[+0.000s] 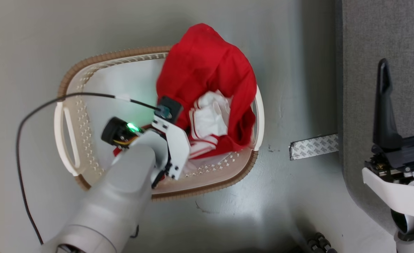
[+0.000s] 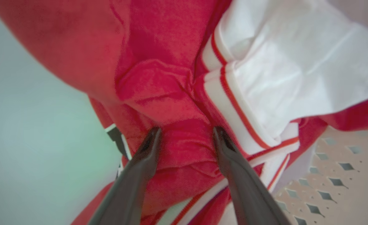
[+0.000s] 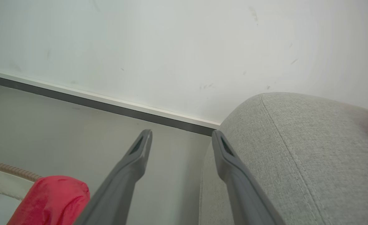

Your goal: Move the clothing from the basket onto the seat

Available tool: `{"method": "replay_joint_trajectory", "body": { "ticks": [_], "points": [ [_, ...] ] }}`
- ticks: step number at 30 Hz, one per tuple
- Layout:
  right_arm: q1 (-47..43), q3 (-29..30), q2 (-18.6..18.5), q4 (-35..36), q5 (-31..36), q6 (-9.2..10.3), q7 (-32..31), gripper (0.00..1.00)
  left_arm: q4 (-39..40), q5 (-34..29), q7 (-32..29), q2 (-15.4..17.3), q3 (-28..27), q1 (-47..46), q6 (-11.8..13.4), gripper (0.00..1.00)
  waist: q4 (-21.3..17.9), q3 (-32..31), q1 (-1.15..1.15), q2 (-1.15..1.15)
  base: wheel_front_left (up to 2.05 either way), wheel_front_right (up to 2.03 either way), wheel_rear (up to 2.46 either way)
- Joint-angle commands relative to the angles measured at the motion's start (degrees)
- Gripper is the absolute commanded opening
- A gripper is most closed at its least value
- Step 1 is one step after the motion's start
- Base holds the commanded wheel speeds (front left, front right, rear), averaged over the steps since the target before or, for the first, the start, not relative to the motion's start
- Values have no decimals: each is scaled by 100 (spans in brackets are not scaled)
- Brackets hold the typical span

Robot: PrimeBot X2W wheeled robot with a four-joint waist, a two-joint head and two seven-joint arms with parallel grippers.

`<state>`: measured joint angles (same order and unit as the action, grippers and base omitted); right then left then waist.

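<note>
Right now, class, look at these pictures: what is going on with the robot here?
The robot's left gripper is down in the basket, its jaws open around a fold of the red clothing and not yet closed on it. The clothing lies heaped in the basket, which stands on the floor. The right gripper hangs open and empty beside the grey seat.

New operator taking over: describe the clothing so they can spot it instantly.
Start at the grey sofa on the head view's right; look left across the floor to the cream, brown-rimmed basket. The clothing is the bright red heap in its sofa-side half, bulging over the rim. Its red cloth with white striped panels stands out from the pale basket and grey floor.
</note>
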<state>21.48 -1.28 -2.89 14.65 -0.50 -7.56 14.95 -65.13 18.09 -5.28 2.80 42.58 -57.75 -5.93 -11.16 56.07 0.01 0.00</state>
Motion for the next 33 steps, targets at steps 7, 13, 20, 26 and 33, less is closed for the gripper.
{"method": "replay_joint_trajectory", "body": {
  "ticks": [7, 13, 20, 26, 33],
  "points": [
    [-46, 151, -4, 86, 12, 15, -56, 100, 345, 712, -217, 18, 492, 296, -157, 0, 62, -73, -1, 0, 0, 0, 0],
    [-155, 197, -5, -51, 23, 15, -43, 100, 916, 1764, -137, 25, 897, 459, -162, 0, 217, -491, -1, 0, 0, 0, 0],
    [-376, 233, -5, -296, -54, 15, -17, 100, 1004, 2551, 371, 109, 1064, 719, -163, 0, 428, -1274, -1, 0, 0, 0, 0],
    [-602, 158, -6, -592, -72, 15, 5, 100, 1279, 3243, 749, 200, 1102, 1179, -163, 0, 593, -2157, -1, 0, 0, 0, 0],
    [-941, 93, -7, -911, -84, 15, 2, 100, 1562, 3764, 1144, 298, 1065, 1657, -164, 0, 799, -3100, -1, 0, 0, 0, 0]
  ]
}}
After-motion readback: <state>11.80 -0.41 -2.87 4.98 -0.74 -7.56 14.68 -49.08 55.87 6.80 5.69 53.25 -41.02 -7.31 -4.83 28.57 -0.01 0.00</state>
